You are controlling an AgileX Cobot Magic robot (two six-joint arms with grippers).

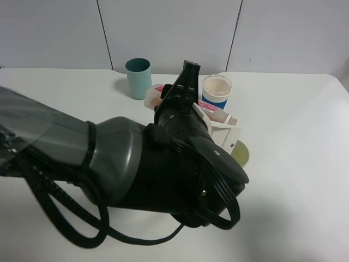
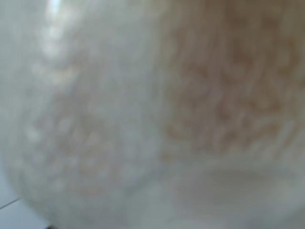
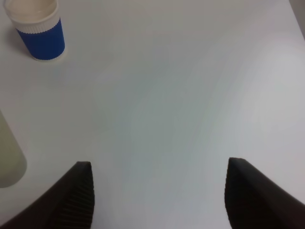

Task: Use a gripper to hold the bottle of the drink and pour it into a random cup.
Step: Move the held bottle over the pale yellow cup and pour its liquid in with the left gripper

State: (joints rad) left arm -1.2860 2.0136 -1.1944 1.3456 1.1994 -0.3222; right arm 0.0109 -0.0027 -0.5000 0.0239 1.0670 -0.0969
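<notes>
My left gripper [image 1: 217,126], a black claw on the bulky black arm, is shut on the bottle [image 1: 214,109]. The bottle is tipped nearly flat, its neck pointing right and down. Brown drink [image 1: 228,117] shows near the neck. The pale yellow-green cup [image 1: 242,153] stands just below and right of the neck, mostly hidden by the arm. In the left wrist view the bottle [image 2: 152,114] fills the picture as a blur with a brownish tint. My right gripper [image 3: 157,200] is open over bare table, and the cup [image 3: 8,157] shows at that picture's edge.
A teal cup [image 1: 138,77] stands at the back left. A white cup with a blue sleeve [image 1: 216,91] [image 3: 37,28] stands behind the bottle. The black arm and its cable loop [image 1: 92,229] cover the middle and front left of the white table [image 1: 294,164].
</notes>
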